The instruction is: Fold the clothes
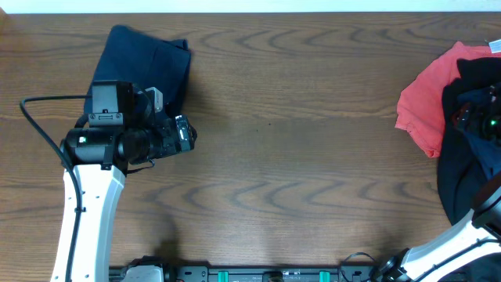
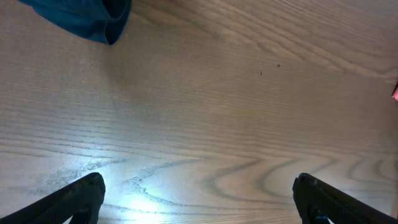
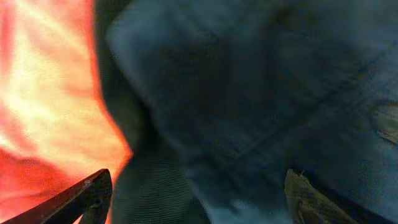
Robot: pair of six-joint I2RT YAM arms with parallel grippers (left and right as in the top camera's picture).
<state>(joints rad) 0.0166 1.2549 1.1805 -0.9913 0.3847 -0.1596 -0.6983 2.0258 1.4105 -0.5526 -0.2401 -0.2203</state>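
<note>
A folded dark navy garment (image 1: 149,63) lies at the table's far left; its corner shows in the left wrist view (image 2: 93,18). My left gripper (image 1: 186,133) is open and empty over bare wood just in front of that garment, fingers wide apart (image 2: 199,199). At the right edge lies a heap of clothes: a coral-red piece (image 1: 427,98), black and navy pieces (image 1: 470,157). My right gripper (image 1: 479,117) is over this heap, open, its fingers (image 3: 199,199) spread above dark navy and black fabric (image 3: 249,93) with coral-red fabric (image 3: 43,93) to the left.
The brown wooden table (image 1: 297,157) spans the view. A black cable (image 1: 39,117) loops from the left arm. Arm bases and hardware sit along the front edge (image 1: 266,274).
</note>
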